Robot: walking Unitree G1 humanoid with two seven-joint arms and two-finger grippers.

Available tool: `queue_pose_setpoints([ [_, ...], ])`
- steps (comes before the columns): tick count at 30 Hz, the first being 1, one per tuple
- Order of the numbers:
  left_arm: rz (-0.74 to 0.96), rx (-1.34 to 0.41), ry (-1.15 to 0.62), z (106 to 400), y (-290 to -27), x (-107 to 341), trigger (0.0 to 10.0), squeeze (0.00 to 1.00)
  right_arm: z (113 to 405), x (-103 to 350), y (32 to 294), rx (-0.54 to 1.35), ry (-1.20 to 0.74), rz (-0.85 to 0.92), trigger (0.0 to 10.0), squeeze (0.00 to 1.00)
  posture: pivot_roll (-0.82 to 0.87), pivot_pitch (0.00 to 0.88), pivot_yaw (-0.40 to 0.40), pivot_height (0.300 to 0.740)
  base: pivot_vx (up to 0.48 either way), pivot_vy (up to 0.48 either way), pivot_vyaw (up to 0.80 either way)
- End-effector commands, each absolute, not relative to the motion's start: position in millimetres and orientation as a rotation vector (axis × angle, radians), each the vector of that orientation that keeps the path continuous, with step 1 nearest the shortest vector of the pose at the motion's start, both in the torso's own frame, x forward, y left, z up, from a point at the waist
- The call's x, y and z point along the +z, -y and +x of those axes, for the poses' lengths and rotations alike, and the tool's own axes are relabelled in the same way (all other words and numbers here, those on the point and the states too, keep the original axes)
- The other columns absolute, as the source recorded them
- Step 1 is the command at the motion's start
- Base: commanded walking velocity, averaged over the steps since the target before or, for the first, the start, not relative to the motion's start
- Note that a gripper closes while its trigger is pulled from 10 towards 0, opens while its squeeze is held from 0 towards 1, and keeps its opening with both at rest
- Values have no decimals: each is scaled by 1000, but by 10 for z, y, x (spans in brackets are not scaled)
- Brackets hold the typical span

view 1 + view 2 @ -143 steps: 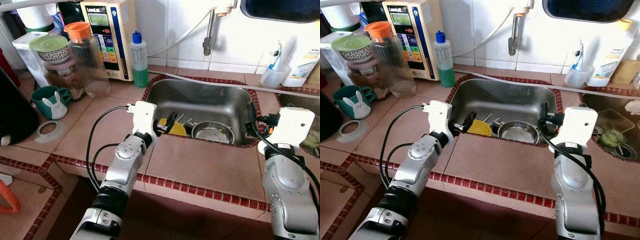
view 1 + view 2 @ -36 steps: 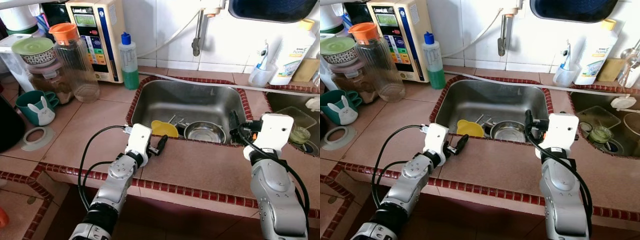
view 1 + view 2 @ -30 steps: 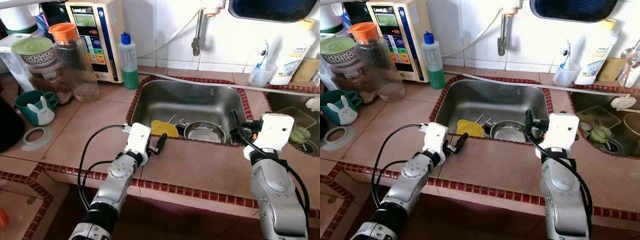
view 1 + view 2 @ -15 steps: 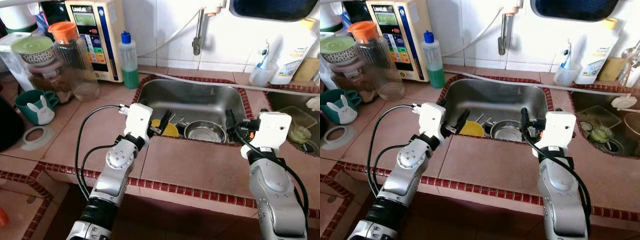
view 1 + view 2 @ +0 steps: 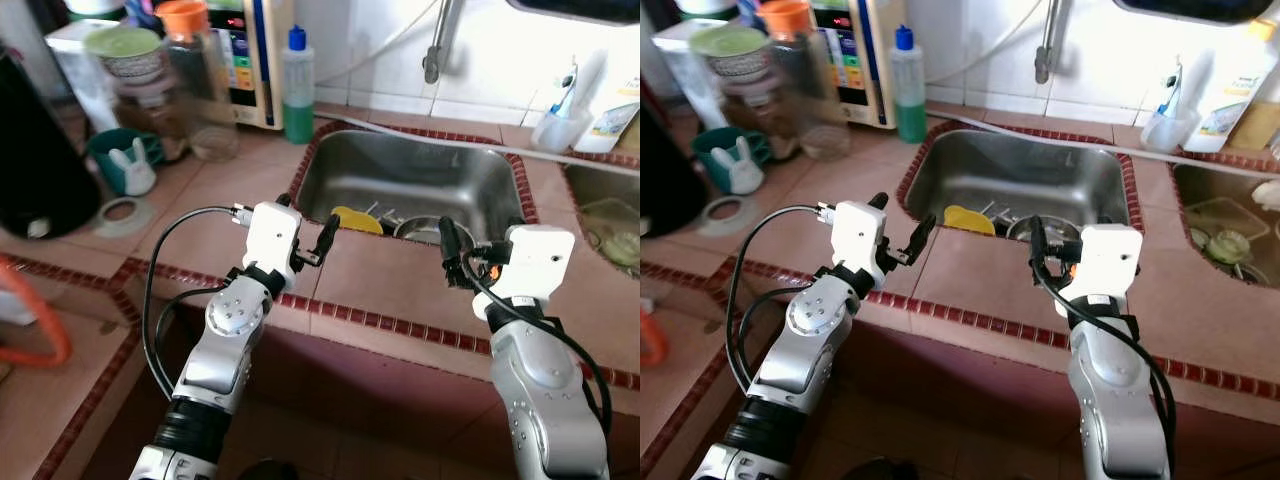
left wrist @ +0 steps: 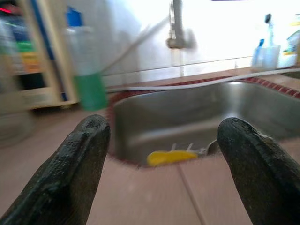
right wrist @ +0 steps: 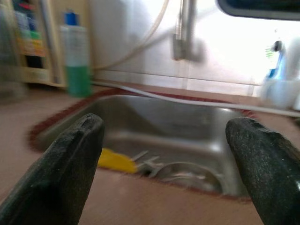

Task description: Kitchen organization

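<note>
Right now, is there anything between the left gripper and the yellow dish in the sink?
Nothing visible does. The left gripper, fingers open, is above the tiled counter just before the sink's near rim. The yellow dish lies just past that rim, low inside the basin, beside a steel bowl.

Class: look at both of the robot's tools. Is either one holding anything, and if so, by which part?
Nothing is held. The left tool and right tool are both open and empty above the counter in front of the sink.

Both end effectors over counter before sink (image 5: 415,178): left end effector (image 5: 322,238), right end effector (image 5: 447,250).
</note>
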State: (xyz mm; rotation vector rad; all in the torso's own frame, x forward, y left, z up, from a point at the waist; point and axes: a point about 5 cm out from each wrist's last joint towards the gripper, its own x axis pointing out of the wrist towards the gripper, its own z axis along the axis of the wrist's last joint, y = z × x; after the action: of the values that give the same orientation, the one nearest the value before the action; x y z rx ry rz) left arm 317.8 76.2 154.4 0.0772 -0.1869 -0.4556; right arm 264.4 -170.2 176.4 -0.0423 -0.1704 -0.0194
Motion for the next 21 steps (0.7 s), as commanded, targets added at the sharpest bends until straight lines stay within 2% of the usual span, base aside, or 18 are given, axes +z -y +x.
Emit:
queue_pose_setpoints([
  [1,80,-460,186,3166,-768,1559,10000,0,2629,1777,1714,-25,174,-47,10000,0,30,0,34,740,-315,0,0],
  [14,79,-457,165,3174,-782,1534,10000,0,2679,1830,1725,-33,191,-54,10000,0,38,0,33,740,-252,0,0],
  [21,80,-467,151,3189,-767,1502,10000,0,2658,1749,1740,-34,172,-64,10000,0,35,0,37,740,0,0,0],
])
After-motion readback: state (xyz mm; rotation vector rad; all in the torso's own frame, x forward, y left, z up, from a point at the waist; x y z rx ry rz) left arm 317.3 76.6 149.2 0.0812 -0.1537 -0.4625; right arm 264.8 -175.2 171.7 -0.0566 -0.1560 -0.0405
